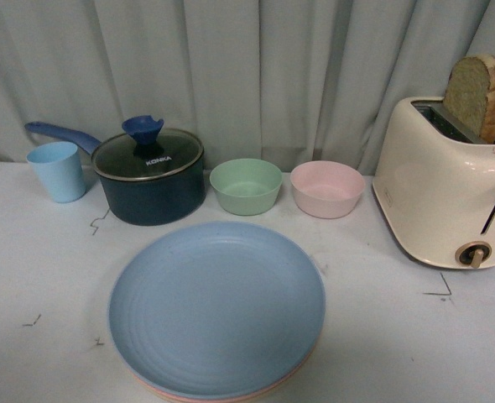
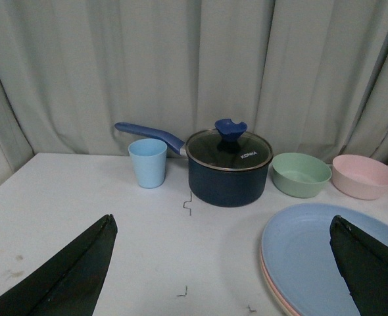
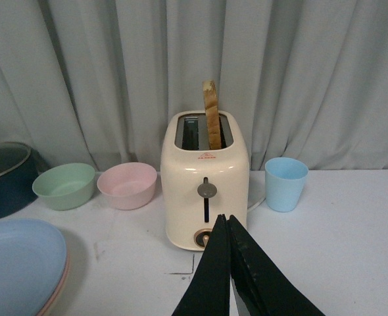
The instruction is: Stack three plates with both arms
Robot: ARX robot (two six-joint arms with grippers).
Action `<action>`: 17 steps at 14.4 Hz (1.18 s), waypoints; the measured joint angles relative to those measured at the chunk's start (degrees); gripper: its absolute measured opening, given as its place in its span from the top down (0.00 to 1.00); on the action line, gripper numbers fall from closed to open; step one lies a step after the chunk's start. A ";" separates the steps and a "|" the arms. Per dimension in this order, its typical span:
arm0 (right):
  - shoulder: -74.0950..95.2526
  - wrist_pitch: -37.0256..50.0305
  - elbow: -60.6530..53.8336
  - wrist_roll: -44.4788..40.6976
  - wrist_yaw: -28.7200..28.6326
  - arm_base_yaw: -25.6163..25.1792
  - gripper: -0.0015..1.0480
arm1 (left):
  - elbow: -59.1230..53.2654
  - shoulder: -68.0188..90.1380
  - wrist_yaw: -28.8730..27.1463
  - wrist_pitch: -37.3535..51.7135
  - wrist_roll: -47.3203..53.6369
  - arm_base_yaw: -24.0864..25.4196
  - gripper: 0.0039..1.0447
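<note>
Left gripper (image 2: 223, 263): fingers spread wide, nothing between them, held above the table (image 2: 82, 197). The plate stack lies just beside and partly under its one finger (image 2: 371, 270); the light blue plate (image 2: 319, 263) is on top, with a pink plate (image 2: 267, 280) edge showing beneath. Beyond the gripper stand a dark lidded saucepan (image 2: 228, 168), a blue cup (image 2: 147, 162) beside the pan's handle, a green bowl (image 2: 301, 174) and a pink bowl (image 2: 363, 176).

Right gripper (image 3: 228, 227): fingers pressed together, holding nothing. Directly ahead of its tips stands a cream toaster (image 3: 205, 187) with a bread slice (image 3: 211, 115) upright in one slot. A second blue cup (image 3: 286, 184) stands near the toaster, on the side away from the bowls.

In the front view, neither arm shows. The stack sits in front of the two bowls, pan and toaster; pale edges of the lower plates (image 1: 289, 379) peek out at its near rim.
</note>
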 joint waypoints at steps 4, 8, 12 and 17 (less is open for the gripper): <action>-5.35 -2.82 -1.90 0.00 0.02 0.00 0.98 | 0.00 0.00 0.00 0.00 0.00 0.00 0.06; -10.71 -8.04 -1.90 0.00 0.00 0.00 0.98 | 0.00 0.00 0.00 0.00 0.00 0.00 0.06; -15.06 -13.03 -1.88 0.00 0.02 0.00 0.98 | 0.00 0.00 0.00 0.00 0.00 0.00 0.06; -23.56 -21.55 -1.88 0.00 -0.02 0.00 0.98 | 0.00 0.00 0.00 -0.02 0.00 0.00 0.06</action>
